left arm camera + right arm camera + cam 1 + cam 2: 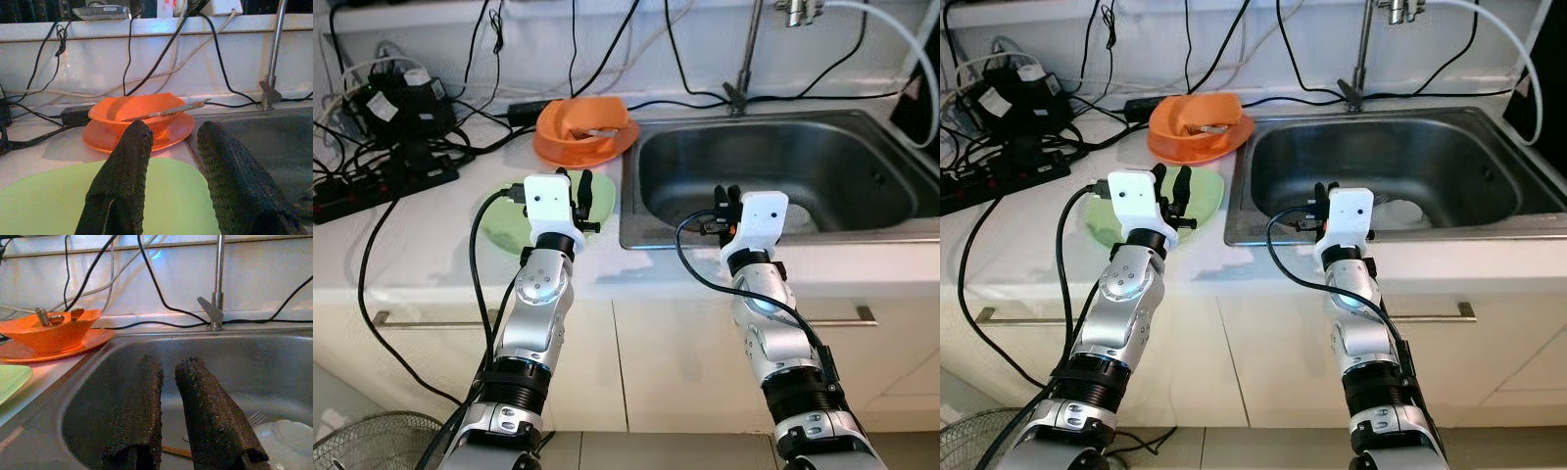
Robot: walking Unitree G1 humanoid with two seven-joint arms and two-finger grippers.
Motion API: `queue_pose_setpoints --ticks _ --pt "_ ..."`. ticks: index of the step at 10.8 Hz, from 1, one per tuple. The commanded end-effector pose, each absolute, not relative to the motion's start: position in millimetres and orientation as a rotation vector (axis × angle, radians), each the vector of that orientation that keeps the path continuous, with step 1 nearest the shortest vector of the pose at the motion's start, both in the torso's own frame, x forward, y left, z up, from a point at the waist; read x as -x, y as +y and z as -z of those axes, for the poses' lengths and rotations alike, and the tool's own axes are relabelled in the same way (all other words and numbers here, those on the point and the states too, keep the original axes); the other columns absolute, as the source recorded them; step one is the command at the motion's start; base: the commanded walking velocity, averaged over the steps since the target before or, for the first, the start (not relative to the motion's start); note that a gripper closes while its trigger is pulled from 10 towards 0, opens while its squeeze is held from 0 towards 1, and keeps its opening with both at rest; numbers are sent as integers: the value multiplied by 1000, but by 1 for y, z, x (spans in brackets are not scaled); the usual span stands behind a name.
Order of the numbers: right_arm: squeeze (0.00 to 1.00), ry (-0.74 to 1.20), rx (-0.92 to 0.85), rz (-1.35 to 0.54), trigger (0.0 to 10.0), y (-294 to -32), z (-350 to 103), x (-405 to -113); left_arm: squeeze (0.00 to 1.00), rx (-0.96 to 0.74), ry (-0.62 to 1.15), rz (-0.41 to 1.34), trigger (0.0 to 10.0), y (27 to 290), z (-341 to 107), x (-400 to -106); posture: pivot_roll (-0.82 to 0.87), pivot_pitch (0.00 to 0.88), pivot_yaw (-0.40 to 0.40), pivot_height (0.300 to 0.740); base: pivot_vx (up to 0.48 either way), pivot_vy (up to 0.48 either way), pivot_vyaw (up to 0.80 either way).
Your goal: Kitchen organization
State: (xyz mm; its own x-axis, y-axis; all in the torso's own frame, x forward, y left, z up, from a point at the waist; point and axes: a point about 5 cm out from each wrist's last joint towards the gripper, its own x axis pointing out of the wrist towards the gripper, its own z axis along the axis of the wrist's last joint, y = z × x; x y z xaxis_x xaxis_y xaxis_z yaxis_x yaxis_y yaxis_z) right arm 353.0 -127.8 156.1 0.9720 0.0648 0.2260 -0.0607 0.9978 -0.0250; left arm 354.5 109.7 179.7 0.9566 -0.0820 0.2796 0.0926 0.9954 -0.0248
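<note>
I am holding my left gripper (578, 193) just above the near part of a light green plate (499, 227) on the white counter (421, 259). Its two black fingers (122, 181) are standing apart with nothing between them. My right gripper (728, 199) is hanging over the front edge of the steel sink (862, 119), and its fingers (205, 406) are sitting a little apart, holding nothing too.

My right wrist camera is letting me see down into the sink: a white plate (286, 435) is lying on the bottom with a fork (254, 418) beside it, and a thin brown stick (173, 451) is lying near my fingers. From my head I am only seeing the white plate (1398, 211) there.

Farther back, next to the sink's left corner, an orange bowl (582, 125) is sitting on an orange plate (553, 152). My left wrist camera is showing one long thin tool (166, 111) lying across the bowl. My right wrist camera is showing metal handle ends (56, 318) poking up out of it.

Behind all that, a tap (744, 59) is standing at the back of the sink, and black cables (391, 147) are lying on the counter to the left.
</note>
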Motion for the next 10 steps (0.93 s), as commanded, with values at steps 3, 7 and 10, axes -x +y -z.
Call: queue_pose_setpoints --ticks 3,7,10 --pt "0 -249 3 -77 10000 -123 -162 -354 0 29 -305 79 10000 112 -186 -356 43 0 84 740 298 0 156" --pt "0 -245 -1 -73 10000 -124 -161 -354 0 28 -307 82 10000 111 -187 -355 42 0 84 740 298 0 0" --pt "0 -245 9 -78 10000 -123 -161 -354 0 26 -306 78 10000 112 -187 -356 42 0 84 740 303 0 0"
